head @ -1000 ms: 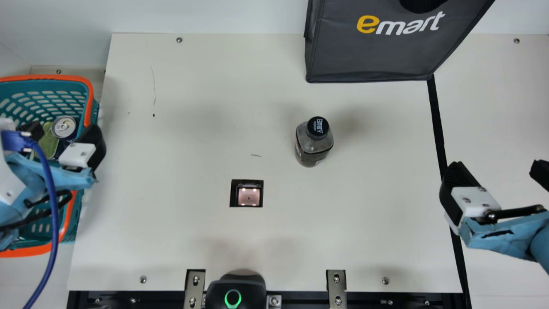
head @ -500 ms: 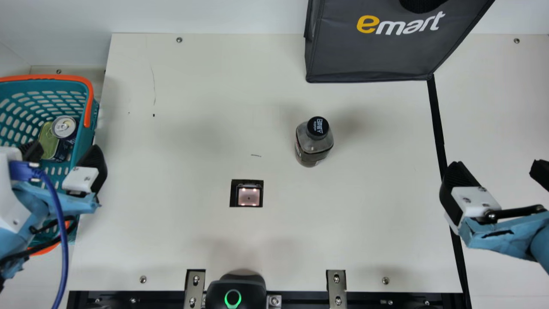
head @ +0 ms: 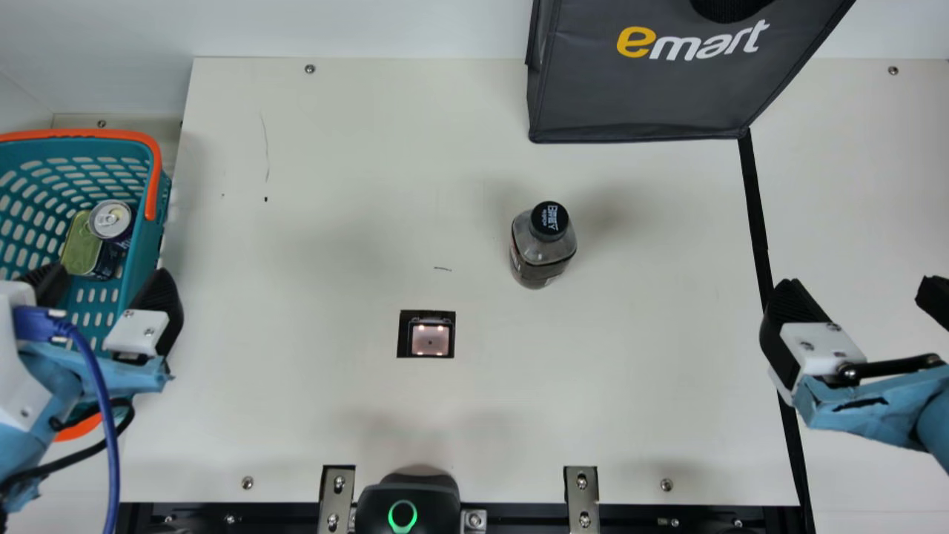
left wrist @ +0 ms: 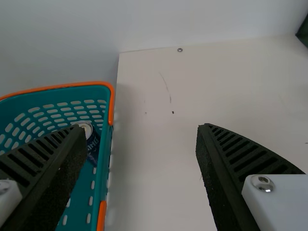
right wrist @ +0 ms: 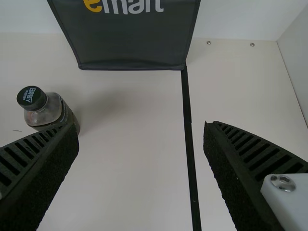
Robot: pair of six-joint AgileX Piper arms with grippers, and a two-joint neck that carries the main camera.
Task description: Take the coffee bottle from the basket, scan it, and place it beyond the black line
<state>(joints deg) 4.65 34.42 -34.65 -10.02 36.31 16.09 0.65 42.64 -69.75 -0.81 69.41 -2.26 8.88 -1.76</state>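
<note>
In my main view, the left gripper [head: 107, 278] is spread wide and holds nothing, its fingers by the basket [head: 74, 134]; I judge the bottle doesn't need it there. The coffee bottle [head: 543, 245] stands upright on the table [head: 334, 170], between my two pairs of fingers but well apart from both, nearer the right pair. I read that spot as a handover place: cap up and sides free, so the right fingers could close round its body. The scanner window [head: 430, 339] lies on the left fingers' side of the bottle, face up, so a label could be shown to it from above. The right gripper [head: 860, 285] is empty too, fingers well parted, the inner one at the black line [head: 756, 215]. My left wrist view has the basket's side wall between the open fingers, with a can [left wrist: 93, 147] beside one fingertip. In my right wrist view the line runs between the parted fingers and the bottle sits outside them, past the inner one; that gripper must shift inward before closing.
</note>
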